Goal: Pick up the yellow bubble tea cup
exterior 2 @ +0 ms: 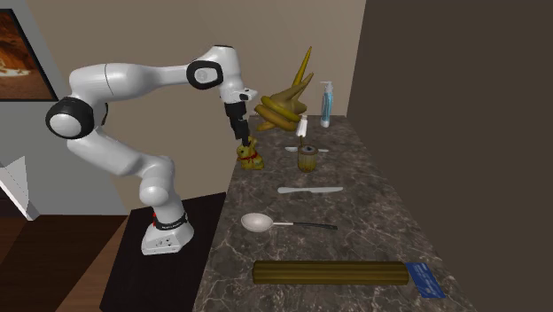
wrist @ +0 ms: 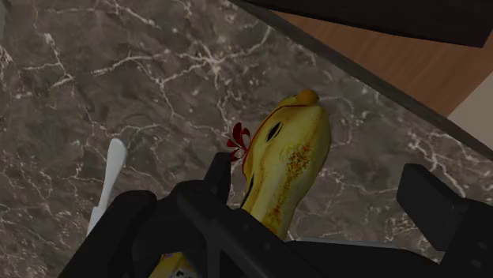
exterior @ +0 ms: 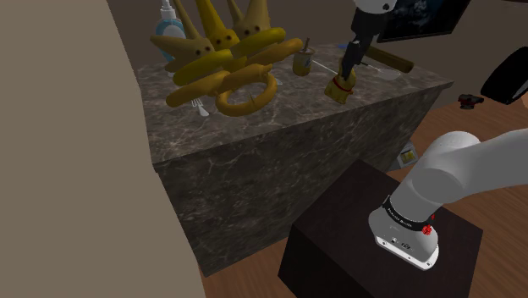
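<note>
While the end effector (exterior 2: 242, 142) hangs steeply over a gold rabbit figure (exterior 2: 251, 158) with a red ribbon, the task's own thing is elsewhere. The bubble tea cup (exterior 2: 307, 159) is a small, dull brownish-yellow cup. It stands upright on the bench (exterior 2: 377, 222) near the rabbit figure but apart from it, further in from the bench edge beside which the rabbit figure sits. In the second exterior view the cup is to the rabbit figure's right at about the same depth. In the shoulder view it is to the rabbit figure's left and a little further back. Its long axis is vertical, with a thin straw rising from the top. I judge that the coming move turns on a sideways shift from the rabbit figure to the cup, then a descent with one finger on either side of the cup's wall.

Seen from the wrist, the fingers stand apart. The rabbit figure lies between them, close against one finger (wrist: 217, 170) and clear of the other, so nothing is clasped.

What the cup holds cannot be told. A white-and-blue bottle (exterior 2: 326, 102) stands well beyond the rabbit figure, its contents equally hidden. A pale knife (exterior 2: 308, 189) lies flat on the cup's side of the rabbit figure.
</note>
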